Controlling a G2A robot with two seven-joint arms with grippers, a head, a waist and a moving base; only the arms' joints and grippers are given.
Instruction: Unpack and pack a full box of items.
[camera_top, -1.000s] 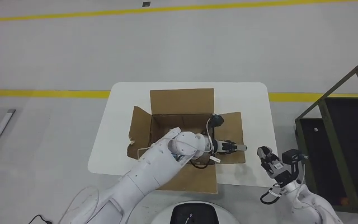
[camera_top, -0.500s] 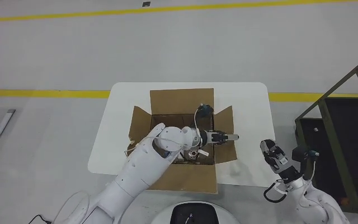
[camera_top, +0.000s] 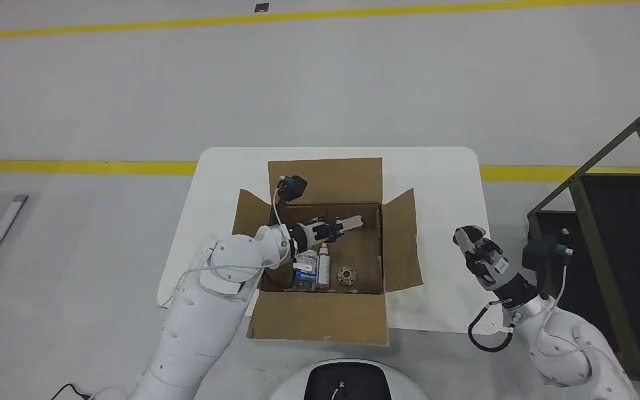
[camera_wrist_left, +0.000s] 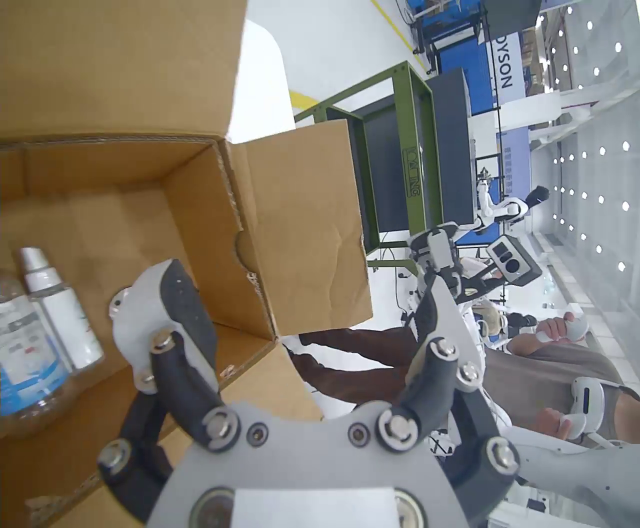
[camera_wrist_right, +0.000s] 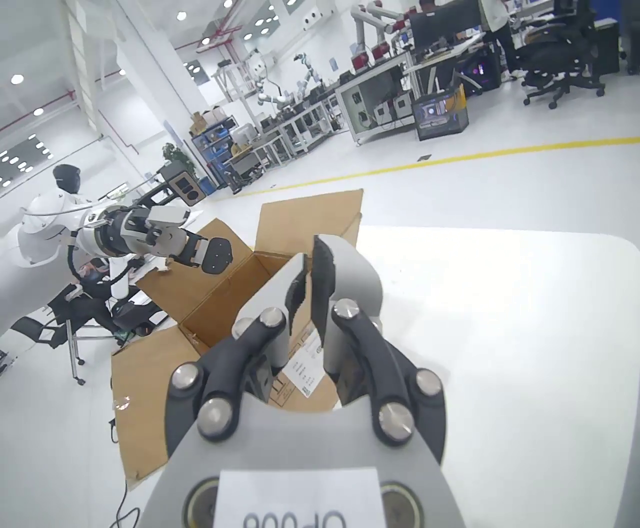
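Swung leftward off the box's right flap, the left hand (camera_top: 343, 222) now hovers over the open box (camera_top: 325, 180) on the tabletop (camera_top: 440, 175), fingers spread wide and empty. Inside, two bottles (camera_top: 312, 268) lie in the left half beside a small metal part (camera_top: 347, 274). Right of the box, the right hand (camera_top: 467, 240) hangs with fingers pressed together on nothing.

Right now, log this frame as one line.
left claw open over box | right claw shut, beside box, over table | box holds bottles

Bright, even light from ceiling lamps (camera_wrist_right: 17, 79); the box (camera_top: 325, 180) interior lies in shade; wrist views bulge at their edges.
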